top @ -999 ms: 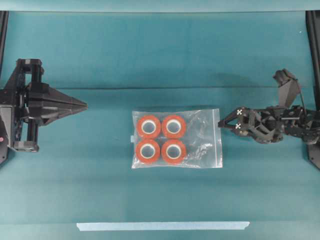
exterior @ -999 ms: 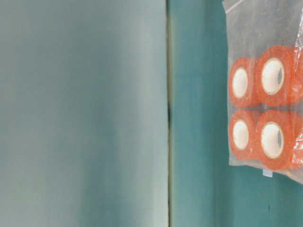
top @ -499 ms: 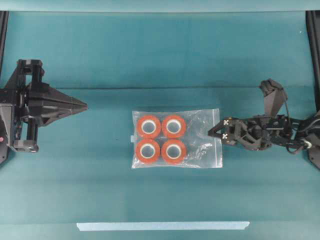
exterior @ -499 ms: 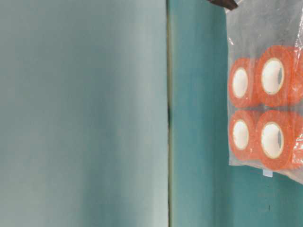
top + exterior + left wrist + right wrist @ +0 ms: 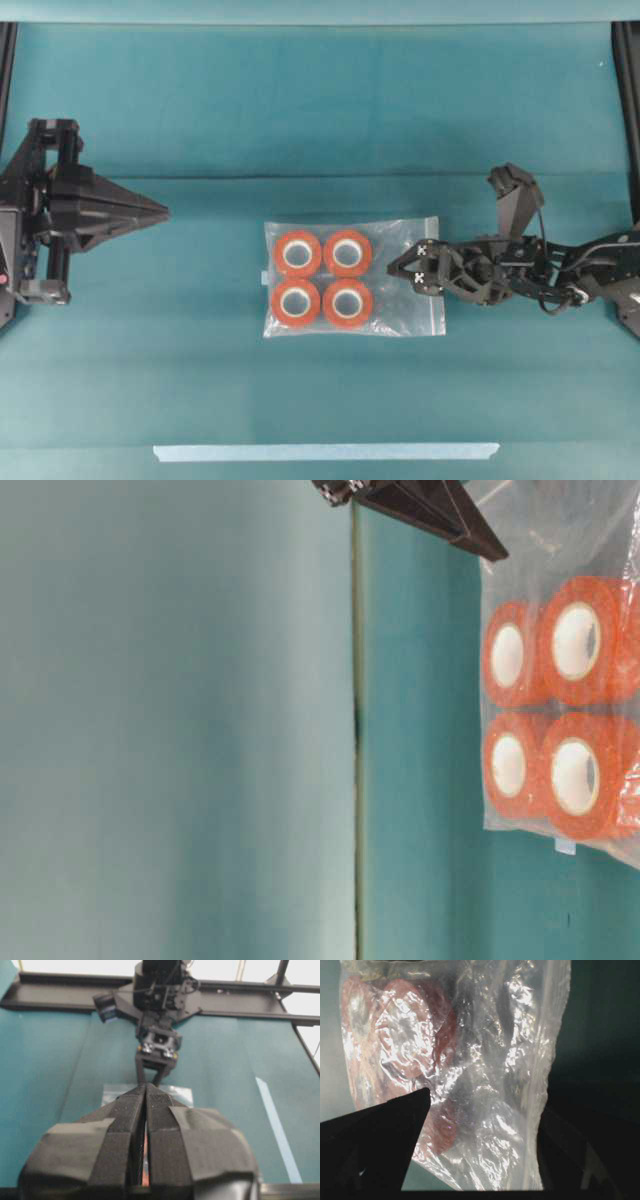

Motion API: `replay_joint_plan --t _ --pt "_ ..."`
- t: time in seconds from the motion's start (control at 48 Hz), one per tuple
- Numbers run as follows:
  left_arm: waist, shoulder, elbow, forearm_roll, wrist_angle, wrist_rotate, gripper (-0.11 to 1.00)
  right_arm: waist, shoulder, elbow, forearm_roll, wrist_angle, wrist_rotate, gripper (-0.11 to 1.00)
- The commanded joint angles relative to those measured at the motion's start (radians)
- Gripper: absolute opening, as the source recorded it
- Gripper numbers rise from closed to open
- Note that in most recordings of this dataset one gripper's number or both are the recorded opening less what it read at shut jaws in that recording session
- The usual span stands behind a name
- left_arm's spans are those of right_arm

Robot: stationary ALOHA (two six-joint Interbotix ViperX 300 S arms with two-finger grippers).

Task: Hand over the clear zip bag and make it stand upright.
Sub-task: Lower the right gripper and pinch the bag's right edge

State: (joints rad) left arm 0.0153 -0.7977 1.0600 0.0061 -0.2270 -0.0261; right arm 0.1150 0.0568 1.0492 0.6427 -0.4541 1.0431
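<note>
The clear zip bag (image 5: 350, 278) lies flat in the middle of the teal table, with orange-red tape rolls (image 5: 322, 278) in its left half. My right gripper (image 5: 402, 272) is open and low over the bag's crinkly right half. In the right wrist view the bag (image 5: 470, 1060) fills the space between the dark fingers (image 5: 375, 1140), which stand well apart. My left gripper (image 5: 158, 212) is shut on nothing at the left, well away from the bag, pointing toward it. The table-level view shows the bag (image 5: 560, 710) with a right finger (image 5: 420, 502) above it.
A pale tape strip (image 5: 325, 452) lies along the table's front edge. Black frame rails (image 5: 626, 100) run down both sides. A seam (image 5: 300, 178) crosses the cloth behind the bag. The right arm (image 5: 157, 1045) faces the left wrist camera across the bag.
My right gripper has reached leftward from beyond the bag's right edge to over its right half, still open. The left arm has barely shifted. The bag has not moved.
</note>
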Motion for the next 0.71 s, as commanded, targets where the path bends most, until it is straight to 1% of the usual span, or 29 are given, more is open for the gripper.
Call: replay_joint_plan --t 0.0,0.312,0.416,0.541,0.604,0.687 --pt "0.0 -0.002 -0.011 0.003 0.005 0.003 -0.01 0.021 0.012 -0.014 -0.002 0.008 0.009 0.91" --pt "-0.002 -0.005 -0.011 0.002 0.015 0.008 -0.01 0.029 0.017 -0.015 0.009 0.052 0.012 0.88" --pt "-0.003 -0.006 -0.011 0.003 0.014 0.008 -0.01 0.029 0.018 -0.02 0.017 0.089 0.015 0.83" --pt "-0.003 -0.011 -0.011 0.002 0.015 0.011 -0.01 0.028 0.032 -0.02 0.028 0.147 0.015 0.7" --pt "-0.003 -0.012 -0.008 0.002 0.015 0.011 -0.01 0.026 0.041 -0.02 0.031 0.163 0.015 0.58" --pt "-0.003 -0.012 -0.006 0.002 0.015 0.012 -0.01 0.02 0.046 -0.018 0.031 0.166 0.014 0.44"
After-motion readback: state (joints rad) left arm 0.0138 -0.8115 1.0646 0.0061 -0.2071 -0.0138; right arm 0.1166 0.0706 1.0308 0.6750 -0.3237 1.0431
